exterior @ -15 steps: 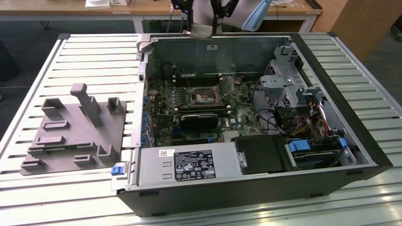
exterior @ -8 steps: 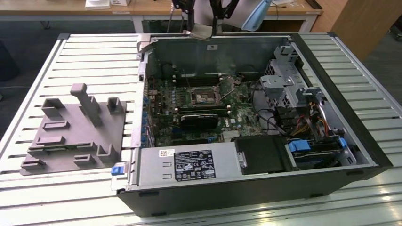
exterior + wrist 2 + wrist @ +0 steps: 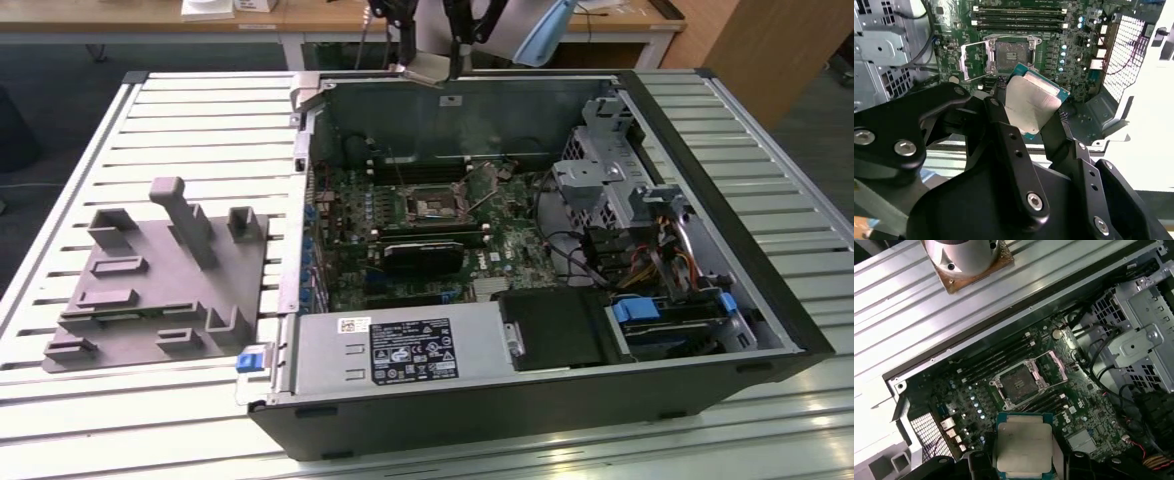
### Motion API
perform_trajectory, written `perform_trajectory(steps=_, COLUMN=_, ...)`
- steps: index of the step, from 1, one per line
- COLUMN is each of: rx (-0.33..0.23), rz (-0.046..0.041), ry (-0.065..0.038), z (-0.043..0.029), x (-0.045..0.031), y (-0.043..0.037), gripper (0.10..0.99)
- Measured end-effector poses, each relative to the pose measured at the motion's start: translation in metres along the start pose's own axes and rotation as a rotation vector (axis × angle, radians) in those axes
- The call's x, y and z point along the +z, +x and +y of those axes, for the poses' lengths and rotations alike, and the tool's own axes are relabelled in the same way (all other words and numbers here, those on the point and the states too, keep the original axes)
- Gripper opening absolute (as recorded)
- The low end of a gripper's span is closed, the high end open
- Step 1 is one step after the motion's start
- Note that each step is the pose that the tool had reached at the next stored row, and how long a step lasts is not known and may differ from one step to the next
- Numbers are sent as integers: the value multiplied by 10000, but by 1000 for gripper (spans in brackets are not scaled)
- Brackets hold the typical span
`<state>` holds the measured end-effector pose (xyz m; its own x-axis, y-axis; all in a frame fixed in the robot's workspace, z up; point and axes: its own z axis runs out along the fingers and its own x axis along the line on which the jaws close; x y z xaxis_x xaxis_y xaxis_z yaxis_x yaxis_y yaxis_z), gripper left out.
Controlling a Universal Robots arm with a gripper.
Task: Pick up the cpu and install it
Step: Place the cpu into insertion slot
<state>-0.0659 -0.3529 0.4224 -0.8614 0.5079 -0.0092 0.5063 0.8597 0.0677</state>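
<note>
1. The black tool [image 3: 1028,111], all matte links and bolt heads, sits nearest the lens in the second wrist view. Its two fingers are clamped on opposite edges of the cpu [image 3: 1031,100].
2. The cpu hangs in the air, clear of the board. It is a flat square with a dull silver-grey metal lid and a thin green rim.
3. In the exterior view the tool is at twelve o'clock, above the far wall of the open computer case [image 3: 467,410]. The socket [image 3: 434,208] lies toward six o'clock from it, near the middle of the green motherboard [image 3: 350,282].
4. In both wrist views the socket looks bare, a dark square well in a bright steel surround. Its thin metal load frame [image 3: 974,62] is swung open to one side.
5. The cpu's edges appear turned relative to the socket's, so the two squares do not seem lined up.
6. A black card [image 3: 420,255] lies just at six o'clock of the socket.
7. The tabletop [image 3: 200,120] is pale ribbed slats. A grey tray [image 3: 160,290] of moulded blocks rests on it at nine o'clock of the case.
</note>
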Motion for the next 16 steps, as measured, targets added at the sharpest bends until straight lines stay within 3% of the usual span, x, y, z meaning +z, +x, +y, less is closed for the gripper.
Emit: perform_trajectory(steps=16, rx=2115, rz=-143, ry=20, z=-1, x=11, y=0, gripper=529)
